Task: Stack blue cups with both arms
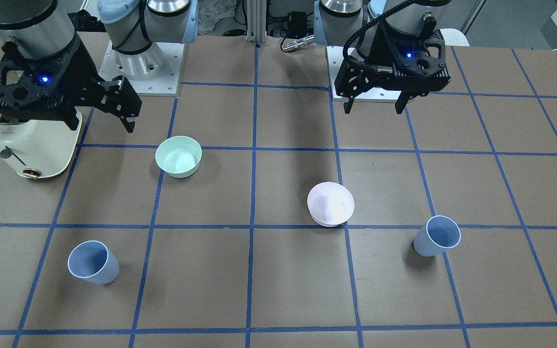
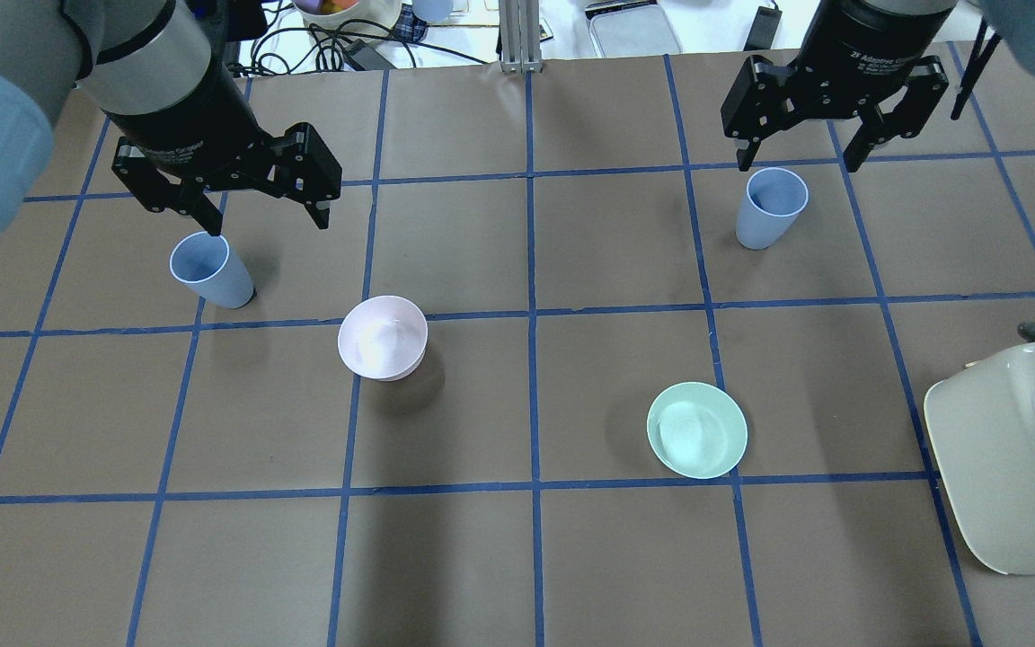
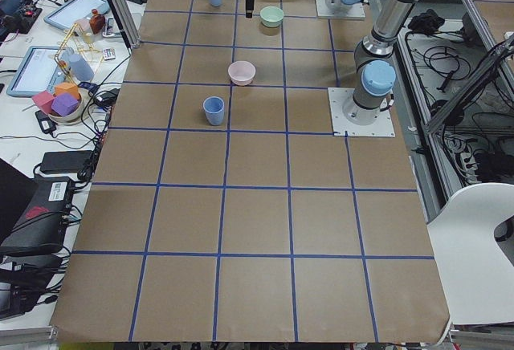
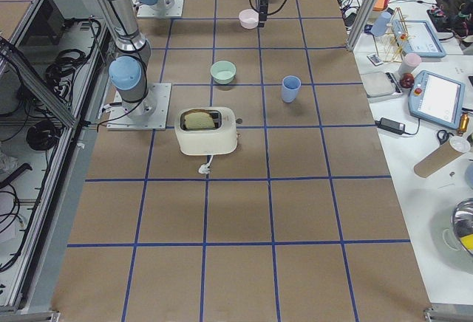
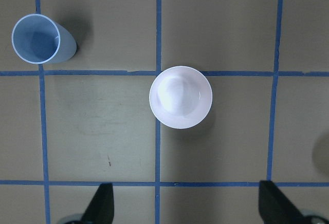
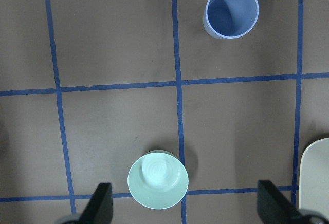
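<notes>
Two blue cups stand upright and apart on the table. One blue cup [image 2: 210, 270] is on my left side and also shows in the left wrist view [image 5: 41, 39]. The other blue cup [image 2: 774, 208] is on my right and also shows in the right wrist view [image 6: 231, 11]. My left gripper [image 2: 248, 193] hangs open and empty high above the table, on the robot's side of its cup [image 1: 437, 236]. My right gripper [image 2: 827, 126] is also open and empty, raised, well short of its cup [image 1: 93, 262].
A pale pink bowl [image 2: 383, 337] sits right of the left cup. A mint-green bowl [image 2: 697, 429] sits nearer the robot on the right. A cream toaster [image 2: 1021, 458] stands at the right edge, below the right arm [image 1: 32, 145].
</notes>
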{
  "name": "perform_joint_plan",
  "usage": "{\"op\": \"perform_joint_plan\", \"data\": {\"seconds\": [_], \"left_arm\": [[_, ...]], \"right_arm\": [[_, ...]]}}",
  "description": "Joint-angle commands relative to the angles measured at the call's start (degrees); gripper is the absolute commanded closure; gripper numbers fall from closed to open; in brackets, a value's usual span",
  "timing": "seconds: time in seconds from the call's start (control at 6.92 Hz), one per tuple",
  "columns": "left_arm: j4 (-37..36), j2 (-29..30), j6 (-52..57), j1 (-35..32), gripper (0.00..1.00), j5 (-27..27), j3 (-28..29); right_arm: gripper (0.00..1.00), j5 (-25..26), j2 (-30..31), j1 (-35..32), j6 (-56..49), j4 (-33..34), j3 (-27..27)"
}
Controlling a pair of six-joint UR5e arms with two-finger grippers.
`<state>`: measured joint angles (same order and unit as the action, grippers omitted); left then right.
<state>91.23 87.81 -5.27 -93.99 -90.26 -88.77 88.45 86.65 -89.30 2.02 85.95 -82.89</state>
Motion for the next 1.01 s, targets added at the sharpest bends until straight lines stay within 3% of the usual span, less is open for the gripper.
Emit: {"op": "perform_joint_plan", "data": {"seconds": [0.0, 0.72, 0.87], "left_arm": [[0.0, 0.0, 0.0, 0.03, 0.0, 0.0, 0.0], [1.31, 2.45, 0.09, 1.7, 0.0, -0.36, 2.28], [-0.77, 7.24, -0.44, 2.14, 0.0, -0.44, 2.37]], "right_arm": [[0.0, 0.05, 0.1, 0.0, -0.09, 0.1, -0.17], [0.0, 0.14, 0.1, 0.0, 0.0, 0.1, -0.08], [0.0, 0.14, 0.19, 0.0, 0.0, 0.01, -0.08]]}}
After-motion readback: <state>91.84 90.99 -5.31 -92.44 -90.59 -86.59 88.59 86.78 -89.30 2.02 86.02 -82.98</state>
